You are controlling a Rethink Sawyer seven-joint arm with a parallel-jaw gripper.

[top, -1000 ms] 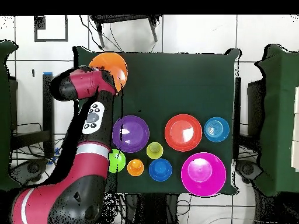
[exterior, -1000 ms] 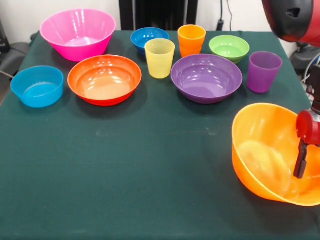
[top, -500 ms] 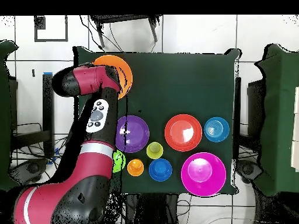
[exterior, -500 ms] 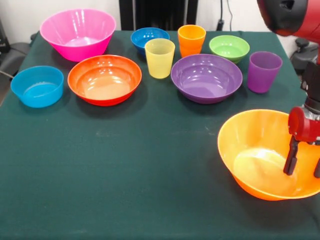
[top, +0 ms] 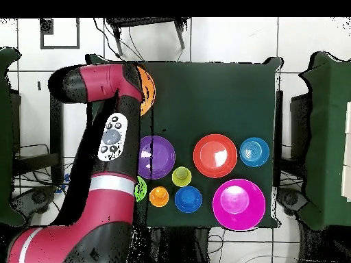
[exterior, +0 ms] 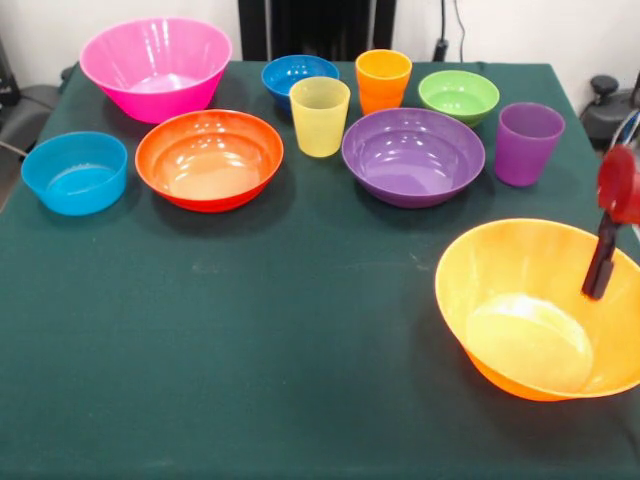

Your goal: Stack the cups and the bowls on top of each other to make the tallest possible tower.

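Note:
The big yellow-orange bowl point(exterior: 520, 310) stands upright on the table at the front right; in the overhead view only a sliver of it point(top: 147, 89) shows beside the arm. My gripper point(exterior: 620, 285) hangs at the right edge over the bowl's right rim, open and empty, with one black finger point(exterior: 600, 265) showing. In a row behind stand the yellow cup point(exterior: 319, 115), orange cup point(exterior: 383, 78) and purple cup point(exterior: 527, 142), with the purple bowl point(exterior: 412, 155), orange-red bowl point(exterior: 208, 158), pink bowl point(exterior: 155, 65), light blue bowl point(exterior: 75, 172), dark blue bowl point(exterior: 298, 75) and green bowl point(exterior: 458, 95).
The dark green table point(exterior: 250, 350) is bare cloth across its front and middle. The red arm point(top: 110, 157) crosses the left side of the overhead view and hides the purple cup and most of the green bowl there.
The yellow-orange bowl went from tilted on its side to upright on the table. My gripper then rose out of it and shifted right, and the arm's upper body left the front view.

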